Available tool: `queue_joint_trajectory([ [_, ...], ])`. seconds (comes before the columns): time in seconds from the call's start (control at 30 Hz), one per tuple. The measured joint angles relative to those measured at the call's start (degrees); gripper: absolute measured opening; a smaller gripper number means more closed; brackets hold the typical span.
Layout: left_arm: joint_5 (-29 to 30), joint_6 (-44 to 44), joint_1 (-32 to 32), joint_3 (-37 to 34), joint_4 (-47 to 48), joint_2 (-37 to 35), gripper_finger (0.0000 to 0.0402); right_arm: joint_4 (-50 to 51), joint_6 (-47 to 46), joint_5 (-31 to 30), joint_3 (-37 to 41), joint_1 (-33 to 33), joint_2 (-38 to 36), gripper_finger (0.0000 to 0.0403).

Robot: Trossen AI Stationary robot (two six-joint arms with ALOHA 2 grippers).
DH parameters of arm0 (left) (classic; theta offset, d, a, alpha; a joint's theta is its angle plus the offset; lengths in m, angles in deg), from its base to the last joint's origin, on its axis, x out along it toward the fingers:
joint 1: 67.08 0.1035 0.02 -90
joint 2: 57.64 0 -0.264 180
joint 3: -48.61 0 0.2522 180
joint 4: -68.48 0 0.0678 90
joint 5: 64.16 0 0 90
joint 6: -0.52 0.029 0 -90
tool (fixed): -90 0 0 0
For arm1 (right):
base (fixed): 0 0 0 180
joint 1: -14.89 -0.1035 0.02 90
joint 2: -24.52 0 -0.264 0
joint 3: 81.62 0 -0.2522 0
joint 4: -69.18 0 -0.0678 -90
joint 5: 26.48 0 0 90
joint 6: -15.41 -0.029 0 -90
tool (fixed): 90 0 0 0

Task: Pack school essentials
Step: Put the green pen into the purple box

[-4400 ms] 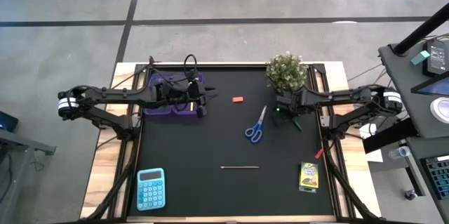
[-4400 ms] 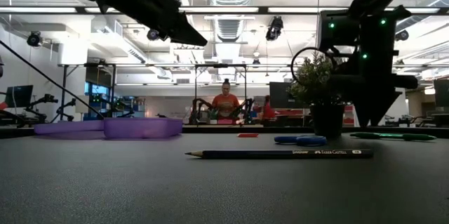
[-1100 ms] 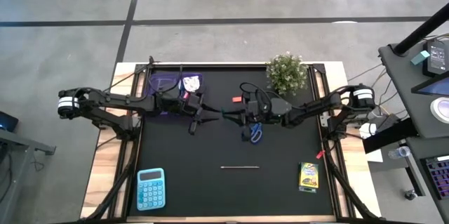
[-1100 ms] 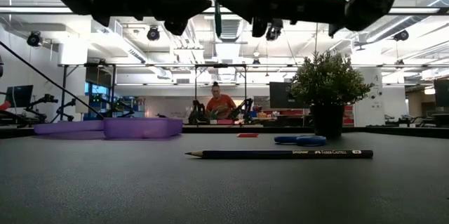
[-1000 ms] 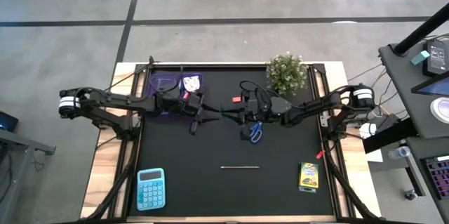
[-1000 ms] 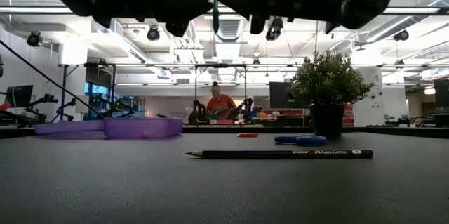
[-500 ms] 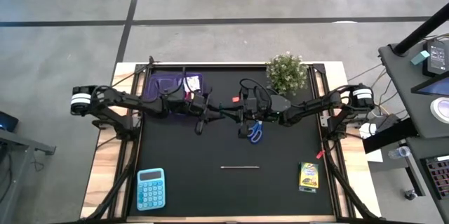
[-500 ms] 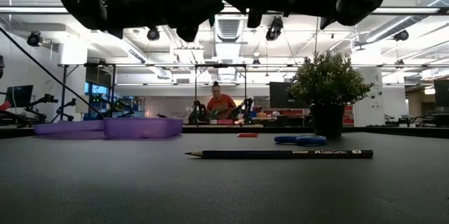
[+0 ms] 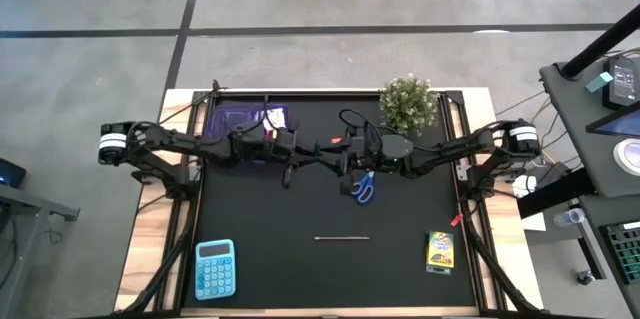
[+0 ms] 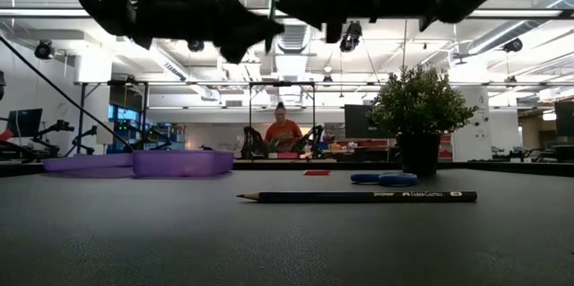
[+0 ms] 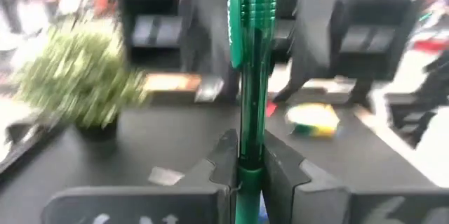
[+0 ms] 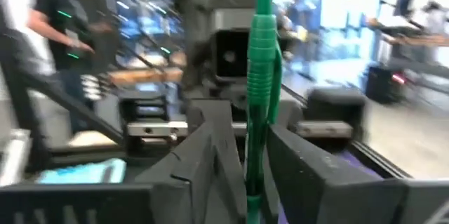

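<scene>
above the tabletop's middle toward its far edge, my left gripper (image 11: pixel 247 171) and right gripper (image 12: pixel 247 175) both clamp one green pen (image 11: pixel 251 76), light, stiff, probably slick, best gripped at mid-barrel.

Robotics lab, open-plan.
More robot arms (image 10: pixel 54 130) are standing on benches behind the black table (image 9: pixel 300 209), a seated person (image 10: pixel 283 131) is working under strip lights (image 10: pixel 296 13).
</scene>
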Motion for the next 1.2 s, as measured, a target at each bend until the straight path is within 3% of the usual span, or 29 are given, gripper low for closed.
queue_joint_trajectory([
  [0.23, 14.0, -1.8, 2.8, 0.2, 17.7, -3.0, 0.0018, 19.4, 0.1, -9.8, -0.1, 0.0, -9.9, 0.0159],
  [0.4, 26.8, -9.2, 4.6, 2.3, 34.8, -4.6, 0.0018, 30.4, 0.1, -15.1, -0.2, 0.0, -15.9, 0.0155],
  [0.5, 31.4, -15.5, 6.1, 4.9, 47.3, -4.9, 0.0018, 33.9, 0.3, -17.1, 0.0, 0.0, -17.9, 0.0149],
  [0.77, 35.5, -31.1, 10.4, 10.5, 76.4, -4.6, 0.0018, 36.6, 2.1, -17.6, 0.1, 0.0, -19.1, 0.0144],
  [0.93, 35.7, -35.6, 13.1, 11.6, 82.2, -4.5, 0.0018, 36.5, 2.9, -17.6, 0.1, 0.0, -18.5, 0.0144],
  [1.2, 35.4, -36.9, 16.4, 13.7, 82.2, -0.7, 0.0017, 36.5, 4.3, -17.6, 0.0, 0.0, -18.5, 0.0144],
])
